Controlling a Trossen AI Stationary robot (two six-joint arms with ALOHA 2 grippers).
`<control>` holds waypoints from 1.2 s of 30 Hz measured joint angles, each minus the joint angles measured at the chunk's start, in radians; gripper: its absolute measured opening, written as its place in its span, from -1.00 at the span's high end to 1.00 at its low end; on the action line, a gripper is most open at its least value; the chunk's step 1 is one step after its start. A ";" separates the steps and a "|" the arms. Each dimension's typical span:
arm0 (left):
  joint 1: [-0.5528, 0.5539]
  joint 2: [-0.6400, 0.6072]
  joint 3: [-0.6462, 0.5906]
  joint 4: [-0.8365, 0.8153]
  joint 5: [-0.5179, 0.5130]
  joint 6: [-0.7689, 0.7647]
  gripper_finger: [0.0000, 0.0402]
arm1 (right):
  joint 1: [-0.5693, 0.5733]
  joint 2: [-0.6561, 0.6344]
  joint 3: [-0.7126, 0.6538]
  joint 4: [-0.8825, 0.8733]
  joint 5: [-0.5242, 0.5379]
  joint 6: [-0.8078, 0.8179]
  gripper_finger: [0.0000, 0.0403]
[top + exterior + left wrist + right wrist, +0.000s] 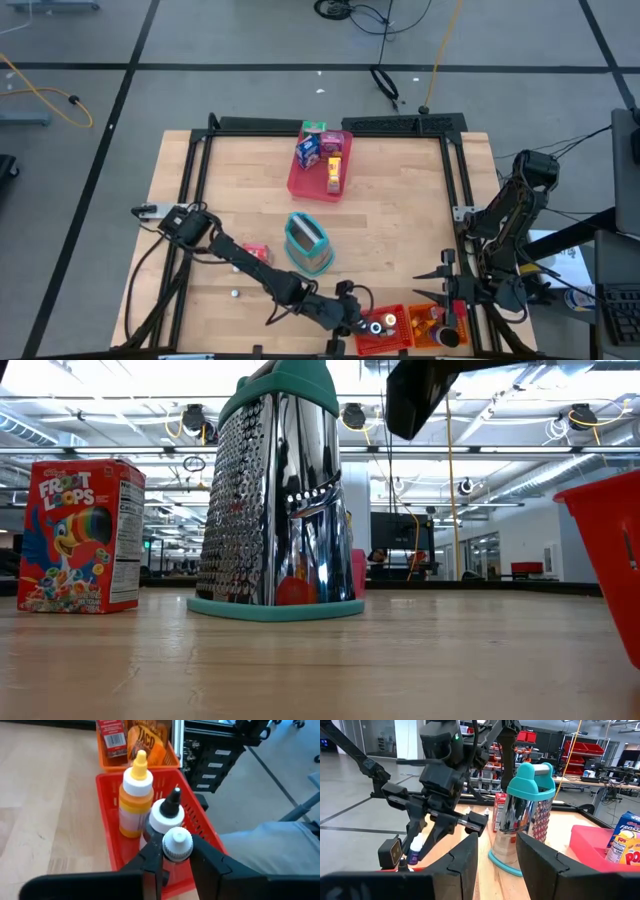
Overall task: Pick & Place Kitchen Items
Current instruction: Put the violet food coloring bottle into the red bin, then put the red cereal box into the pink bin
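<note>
My left gripper (176, 862) reaches over the red bin (107, 815) at the table's near right and is shut on a small white-capped bottle (176, 844). The same bottle (415, 849) shows below the left gripper in the right wrist view. In the bin stand a yellow-capped orange bottle (134, 800) and a dark bottle (166, 815) with a white cap and black nozzle. My right gripper (497, 845) waits open at the table's near right corner (445, 282), nothing between its fingers. My left gripper pinches the bottle between its two fingers just under the white ribbed cap (176, 856). The fingers (152, 857) slant down from the table's left side. The bottle hangs upright above the red bin, higher than the dark bottle. Its base is clear of the bin's floor.
An orange bin (150, 750) with packets adjoins the red one. A steel grater with teal trim (307, 243) stands mid-table, a red cereal box (257, 253) to its left. The pink tray (303, 182) with several boxes lies toward the far edge. A tiny white ball (235, 294) lies near left.
</note>
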 joint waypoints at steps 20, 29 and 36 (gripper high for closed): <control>-0.002 0.000 0.000 0.003 0.007 0.012 0.09 | 0.000 0.000 0.000 0.000 0.000 0.000 0.38; -0.050 -0.052 -0.001 -0.272 -0.049 -0.146 0.13 | 0.000 0.000 0.000 0.000 0.000 0.000 0.38; -0.177 -0.124 -0.001 -0.545 -0.327 -0.337 0.13 | 0.000 0.000 0.000 -0.007 0.000 0.001 0.38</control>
